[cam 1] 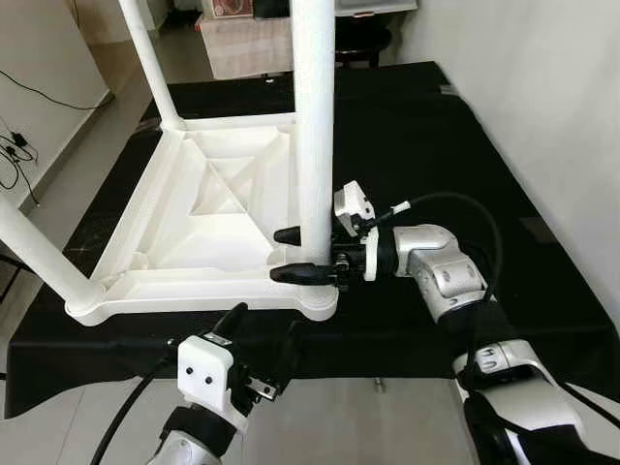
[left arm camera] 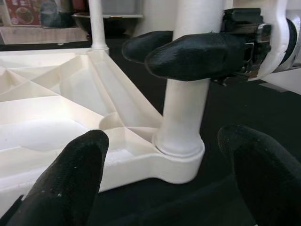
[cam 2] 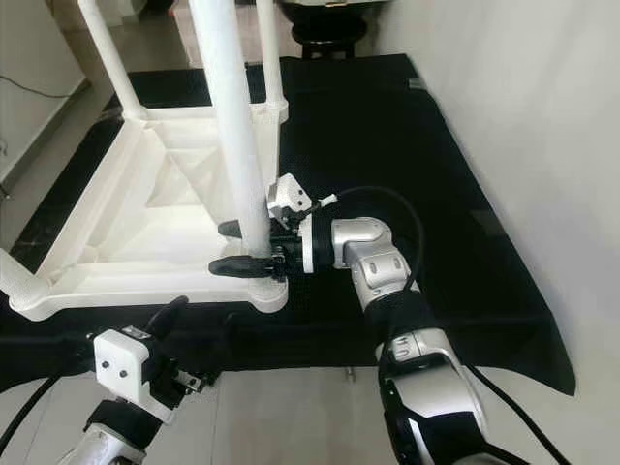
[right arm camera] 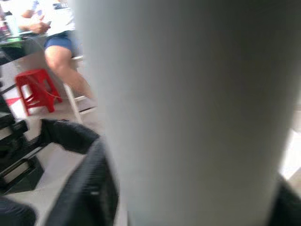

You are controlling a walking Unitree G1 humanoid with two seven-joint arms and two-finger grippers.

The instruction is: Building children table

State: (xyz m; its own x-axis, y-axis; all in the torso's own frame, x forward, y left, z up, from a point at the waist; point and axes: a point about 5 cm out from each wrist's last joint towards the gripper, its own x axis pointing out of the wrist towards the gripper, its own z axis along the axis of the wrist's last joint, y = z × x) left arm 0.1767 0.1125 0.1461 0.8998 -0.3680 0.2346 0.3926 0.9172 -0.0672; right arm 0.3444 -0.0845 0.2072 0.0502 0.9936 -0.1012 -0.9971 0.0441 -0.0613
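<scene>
Left eye view shows us the upturned table top [cam 1: 208, 208] lying on the black mat [cam 1: 407, 136], with the near leg [cam 1: 312, 126] standing in its corner socket [cam 1: 315, 295]. Our right gripper [cam 1: 291, 254] is clamped around this leg, just above the socket. Our left gripper [cam 1: 262, 334] waits with fingers apart, just in front of that corner. We judge the leg must stay upright while we press it down, so it seats fully and evenly.
</scene>
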